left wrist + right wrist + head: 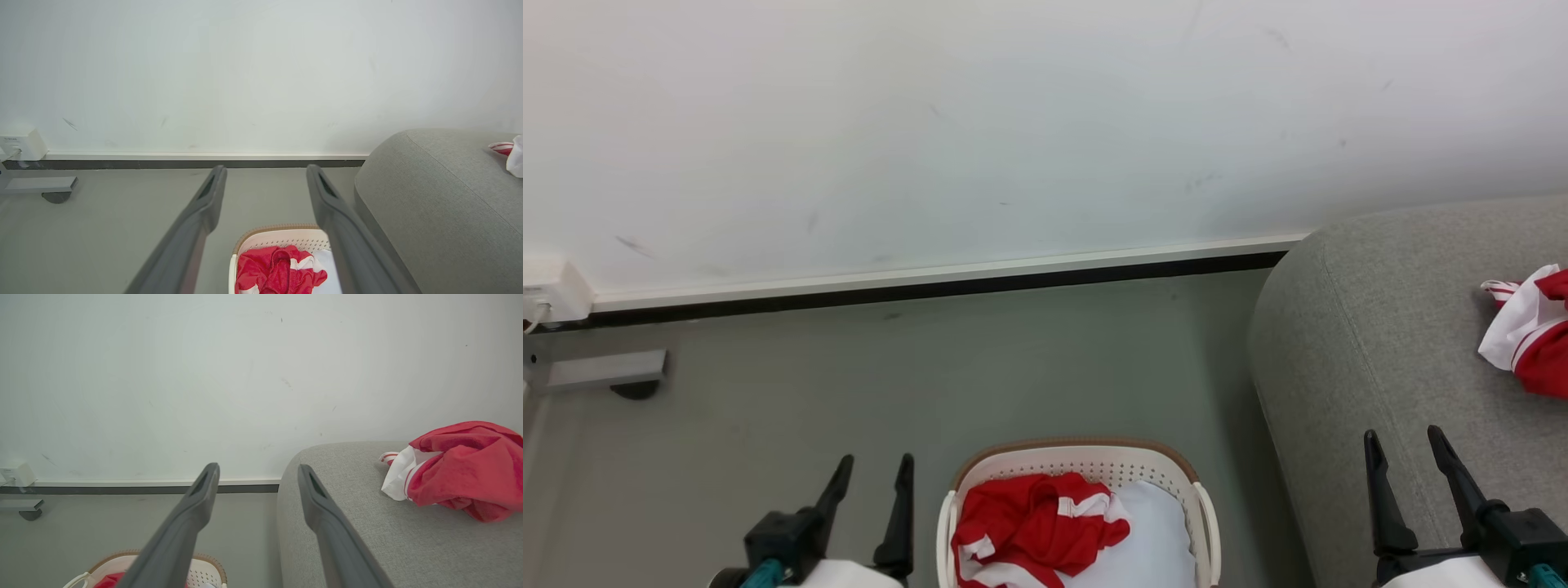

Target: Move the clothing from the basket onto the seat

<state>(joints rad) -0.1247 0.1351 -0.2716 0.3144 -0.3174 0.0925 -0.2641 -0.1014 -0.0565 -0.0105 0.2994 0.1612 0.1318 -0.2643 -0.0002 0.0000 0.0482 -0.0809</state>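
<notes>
Left claw (pixel 876 460): apart, empty, beside oval cream perforated basket (pixel 1078 446).
Right claw (pixel 1401 433): apart, empty, at light-grey fabric sofa (pixel 1380 327) edge.

1. The basket (pixel 1094 467) is cut by the head view's bottom edge: only its far end shows, and the red garment (pixel 1033 523) and the pale liner cloth (pixel 1160 539) inside run off the same edge.
2. The red garment covers the liner cloth's left part.
3. The second garment (pixel 1531 335) on the seat (pixel 1380 343) is cropped by the right edge, as is the seat.
4. The left gripper (pixel 876 460) and right gripper (pixel 1403 433) lose their bodies to the bottom edge.
5. In the left wrist view one finger (pixel 347 245) hides the basket's right side; in the right wrist view one finger (pixel 175 539) covers much of it.
6. The wall box's (pixel 20 145) label is too small to read.
</notes>
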